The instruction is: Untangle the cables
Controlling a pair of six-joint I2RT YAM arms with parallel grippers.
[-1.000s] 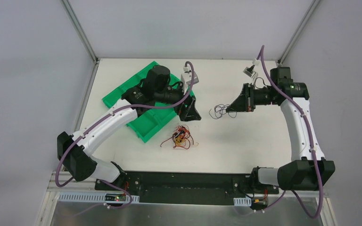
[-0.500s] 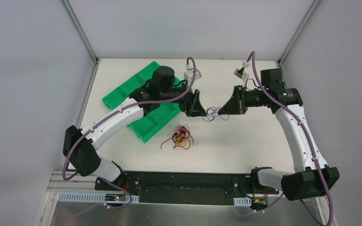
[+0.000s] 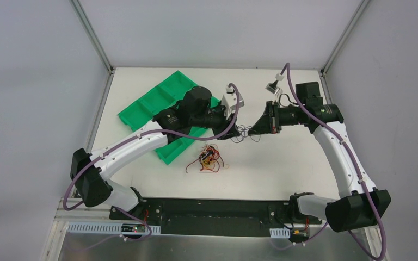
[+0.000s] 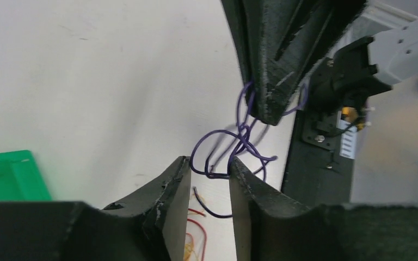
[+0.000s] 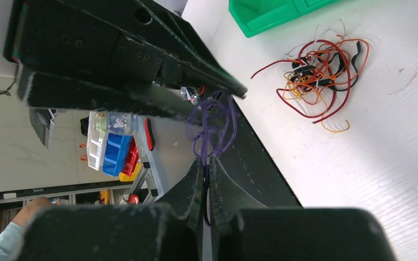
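The thin wire (image 4: 239, 136) between the two tools is violet. The left tool (image 4: 209, 165) and the right tool (image 5: 207, 163) are both black and matt. The tangle (image 5: 318, 62) on the bench has red, orange, yellow, black and white wires. The bench (image 3: 283, 163) is cream white. The bins (image 3: 155, 100) are bright green. The left arm (image 3: 133, 147) and the right arm (image 3: 340, 152) have white shells and black joints, and the thick cables (image 3: 290, 82) on them are pale purple.

**Soft, even light**

The white table (image 3: 283, 163) was bright and evenly lit from above, with only faint, diffuse shadows on it. Up close, the left gripper (image 4: 209, 163) loomed dark and soft-edged, while the cables (image 5: 318, 70) lying beyond looked crisp.
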